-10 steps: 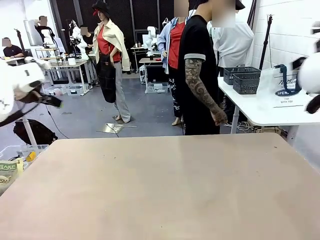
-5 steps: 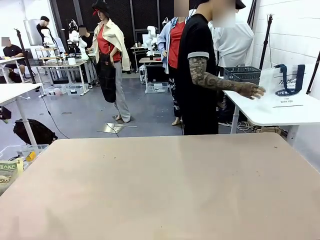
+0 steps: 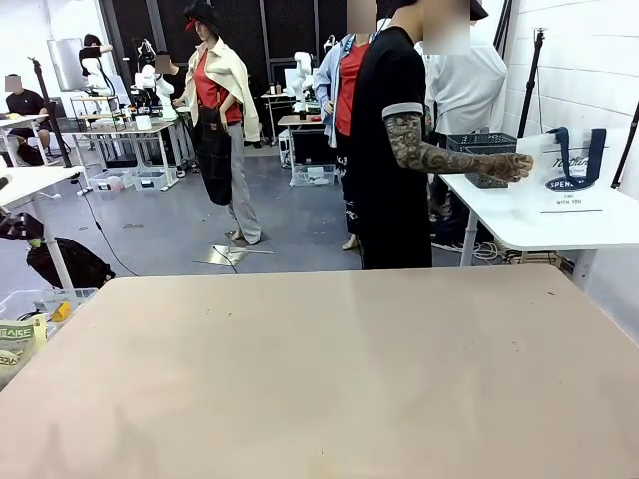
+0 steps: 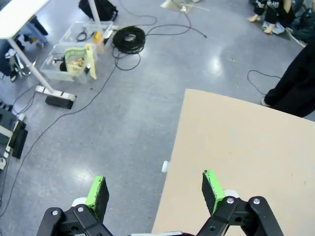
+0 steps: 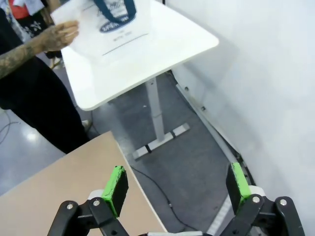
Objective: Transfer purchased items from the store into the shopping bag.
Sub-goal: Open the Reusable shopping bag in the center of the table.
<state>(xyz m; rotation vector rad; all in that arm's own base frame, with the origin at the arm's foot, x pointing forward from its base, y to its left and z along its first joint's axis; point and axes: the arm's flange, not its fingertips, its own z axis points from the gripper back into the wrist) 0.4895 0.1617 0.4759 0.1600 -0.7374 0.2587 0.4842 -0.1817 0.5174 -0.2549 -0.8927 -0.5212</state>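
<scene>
The shopping bag [image 3: 576, 170], translucent white with dark blue handles, stands on a white side table [image 3: 559, 228] at the far right. A person in a black shirt holds its near edge with one hand [image 3: 511, 166]. Behind that forearm sits the store [image 3: 469, 143], a dark grey slotted basket. The purchased items are hidden. My left gripper [image 4: 154, 194] is open, hanging over the left edge of the tan table [image 4: 246, 147] and the floor. My right gripper [image 5: 177, 187] is open above the floor by the tan table's corner [image 5: 64, 182], looking at the bag [image 5: 115, 17] and the hand [image 5: 61, 34].
Clear bins [image 4: 74, 59] and a coil of cable [image 4: 129, 39] lie on the floor left of the tan table. A white wall [image 5: 275, 73] runs close by on the right. The side table [image 5: 147, 59] stands on a thin leg between wall and person.
The white arms seen at the front view's left and right edges have swung away. The person's hand rose from their side and took hold of the shopping bag.
</scene>
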